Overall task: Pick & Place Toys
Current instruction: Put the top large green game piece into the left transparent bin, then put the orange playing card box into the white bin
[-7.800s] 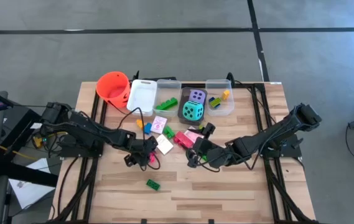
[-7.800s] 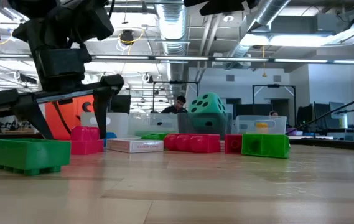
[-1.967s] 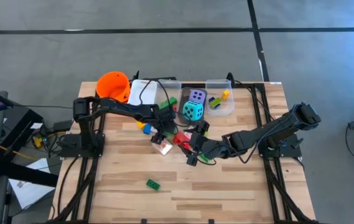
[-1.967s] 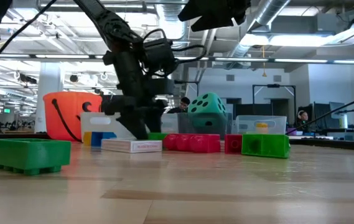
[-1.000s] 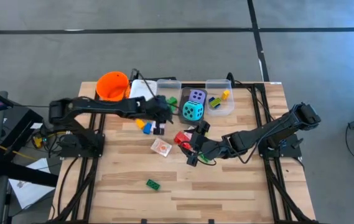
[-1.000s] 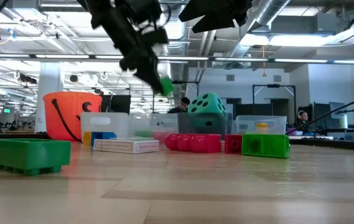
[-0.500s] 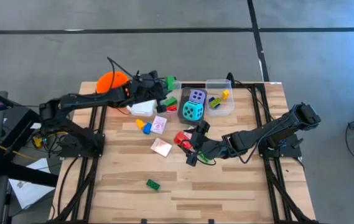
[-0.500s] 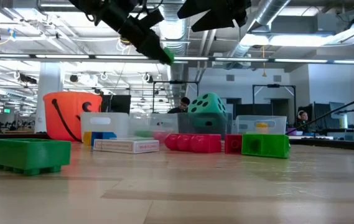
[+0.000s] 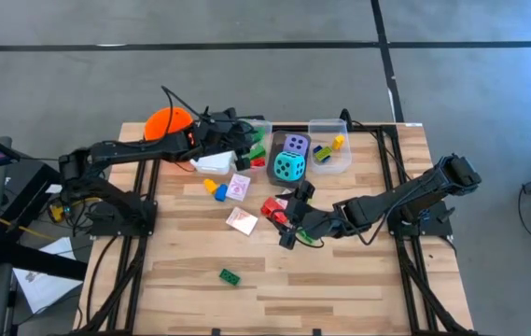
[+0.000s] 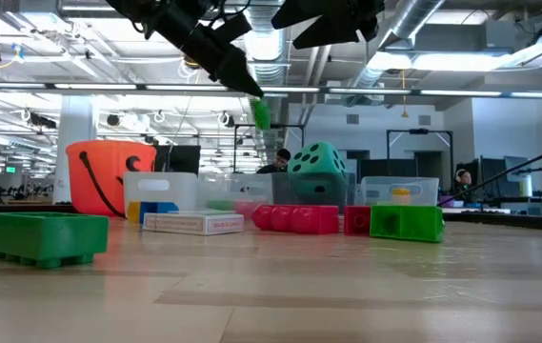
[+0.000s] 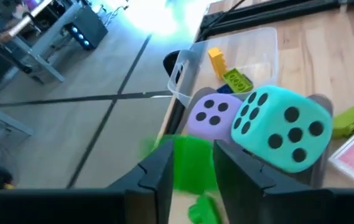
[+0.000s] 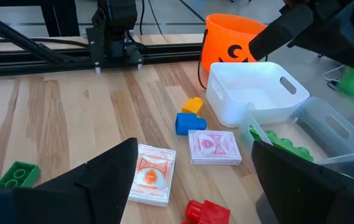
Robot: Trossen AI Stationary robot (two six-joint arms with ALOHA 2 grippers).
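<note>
Left gripper (image 9: 246, 133) raised above the clear bin (image 9: 263, 126) at upper centre of the high view, fingers parted; green brick (image 10: 261, 113) just below them in mid-air, blurred. Right gripper (image 9: 290, 217) spread wide, empty, raised at centre beside the red brick (image 9: 272, 207).

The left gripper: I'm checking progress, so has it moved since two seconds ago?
Yes. The left gripper has gone from the cards at mid-table back to the clear bin beside the orange bucket, releasing a green brick.
</note>
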